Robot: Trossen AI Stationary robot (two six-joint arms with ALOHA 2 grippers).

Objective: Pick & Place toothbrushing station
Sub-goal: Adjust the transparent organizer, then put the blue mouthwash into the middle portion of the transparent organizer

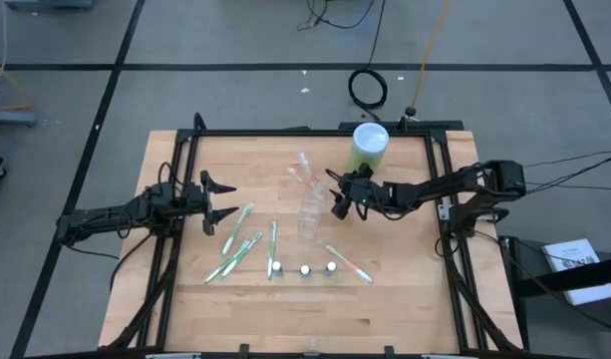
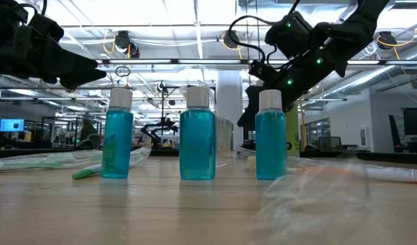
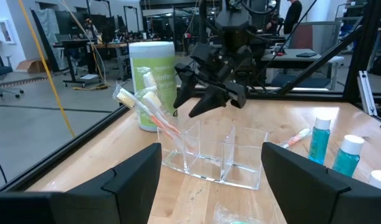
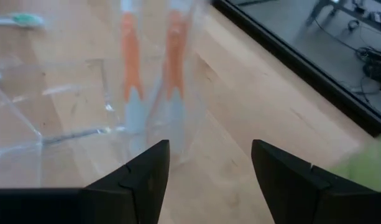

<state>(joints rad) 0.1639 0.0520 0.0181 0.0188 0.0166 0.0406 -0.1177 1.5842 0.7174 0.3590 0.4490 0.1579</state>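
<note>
A clear compartmented holder (image 1: 307,204) (image 3: 215,152) stands mid-table. Two orange-white toothbrushes (image 3: 158,115) (image 4: 131,62) stand slanted in one of its compartments, heads up. My right gripper (image 1: 337,199) (image 3: 191,106) (image 4: 209,155) hovers open low at the holder's right side, beside those brushes, with nothing between its fingers. My left gripper (image 1: 228,199) (image 3: 212,155) waits open at the table's left, pointing level at the holder. Green-white toothbrushes (image 1: 240,244) and one orange-white toothbrush (image 1: 350,264) lie flat on the table. Three small blue bottles with white caps (image 1: 305,269) (image 2: 197,136) stand in a row near the front.
A lime-green canister with a white lid (image 1: 370,145) (image 3: 151,81) stands behind the holder at the far side. A black frame (image 1: 305,132) edges the table. Bare wood lies at the near edge, in front of the bottles.
</note>
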